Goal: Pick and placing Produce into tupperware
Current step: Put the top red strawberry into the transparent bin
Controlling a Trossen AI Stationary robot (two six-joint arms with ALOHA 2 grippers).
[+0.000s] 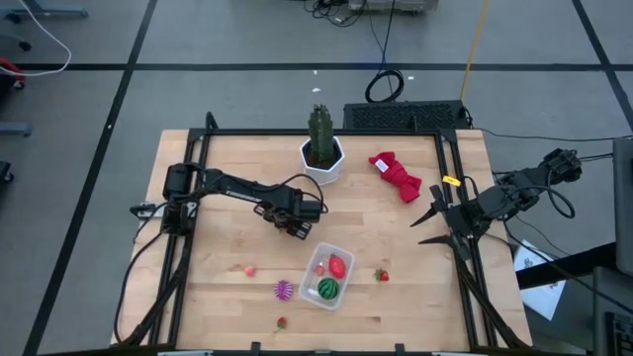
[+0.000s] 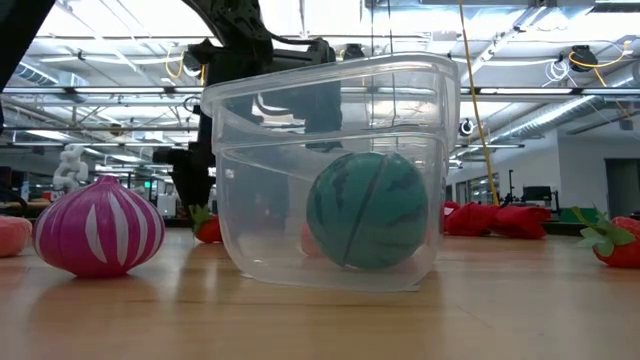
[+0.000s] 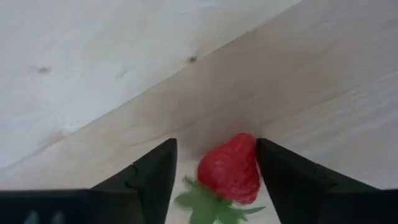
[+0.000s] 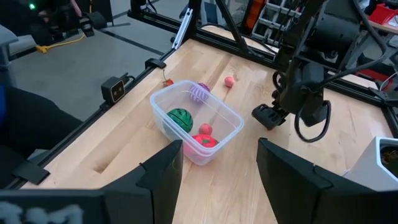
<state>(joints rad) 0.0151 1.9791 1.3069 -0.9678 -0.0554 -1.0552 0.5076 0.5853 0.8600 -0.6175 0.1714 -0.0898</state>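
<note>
A small red strawberry [image 3: 231, 168] with green leaves lies on its side on the wooden table. It sits between the fingers of my left gripper [image 3: 216, 144], which points straight down near the table's middle [image 1: 294, 220]. The clear tupperware [image 1: 315, 293] stands nearer the front edge. It holds a green striped ball [image 1: 327, 289], a larger red piece [image 1: 338, 265] and a tiny pink bit. A purple spiky piece [image 1: 284, 289] rests on the table left of it. My right gripper [image 1: 432, 223] hangs open over the table's right edge, with nothing between its fingers. My left gripper comes at the strawberry from above, pointing down. One finger [image 3: 273, 171] has its inner face against the berry's side [image 3: 254, 163]. The other finger [image 3: 160, 171] stands a small gap away from the berry. The berry lies on the table.
A cactus in a white pot [image 1: 322, 158] and a red cloth bundle [image 1: 396, 176] sit at the back. A pink bit [image 1: 250, 269], a red bit [image 1: 282, 321] and another strawberry [image 1: 382, 275] lie loose around the tupperware. Black frame rails run along both table sides.
</note>
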